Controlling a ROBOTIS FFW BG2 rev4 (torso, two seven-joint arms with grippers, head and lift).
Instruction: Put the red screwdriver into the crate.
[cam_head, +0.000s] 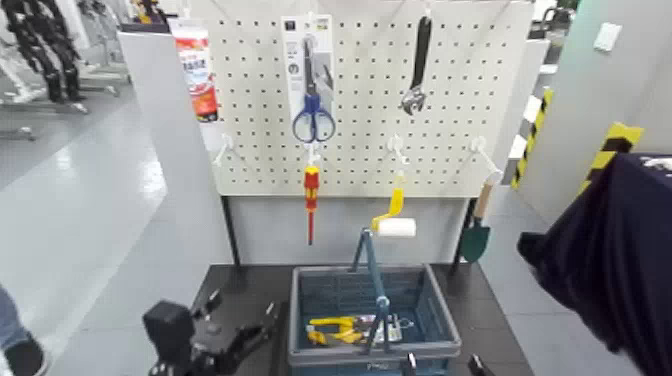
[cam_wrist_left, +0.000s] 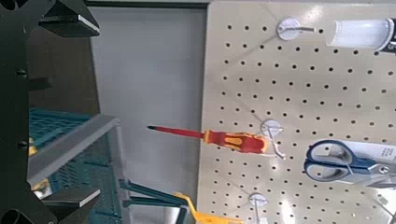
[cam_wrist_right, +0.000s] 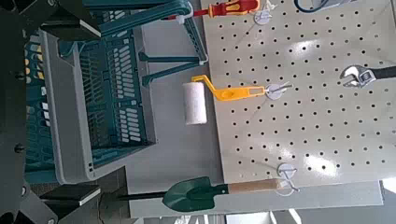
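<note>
Red screwdriver: hanging on pegboard, well above crate and both low grippers. Left gripper: jaws apart, empty. Right gripper: jaws apart. Trowel shows whole in head and right wrist views.

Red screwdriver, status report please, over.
Left gripper low beside the crate, holding nothing. Red screwdriver hanging on the pegboard, untouched. Crate's blue handle upright below it; pliers inside.
</note>
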